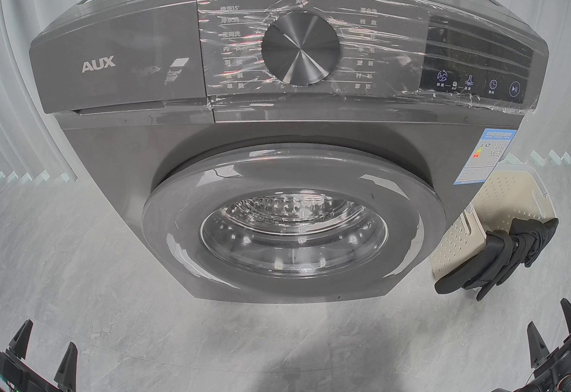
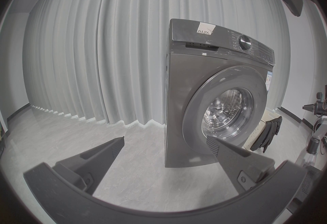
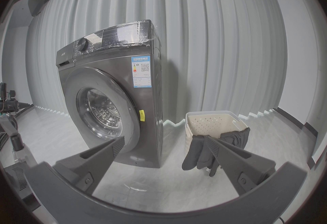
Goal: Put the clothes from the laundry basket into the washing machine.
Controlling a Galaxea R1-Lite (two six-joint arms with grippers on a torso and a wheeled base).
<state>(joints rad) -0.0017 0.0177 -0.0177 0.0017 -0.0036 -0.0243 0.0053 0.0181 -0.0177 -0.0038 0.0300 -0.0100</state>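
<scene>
A grey front-loading washing machine stands straight ahead, its round door shut. To its right on the floor sits a cream laundry basket with black clothes draped over its front rim. In the right wrist view the basket and black clothes are just beyond my right gripper, which is open and empty. My left gripper is open too, held on the left and facing the washing machine. Both grippers, left and right, are held well above the floor.
Pale pleated curtains run behind the machine. The floor is light grey marble tile, with open room in front of the door and on the left. My own left arm with its cables is off to the left side.
</scene>
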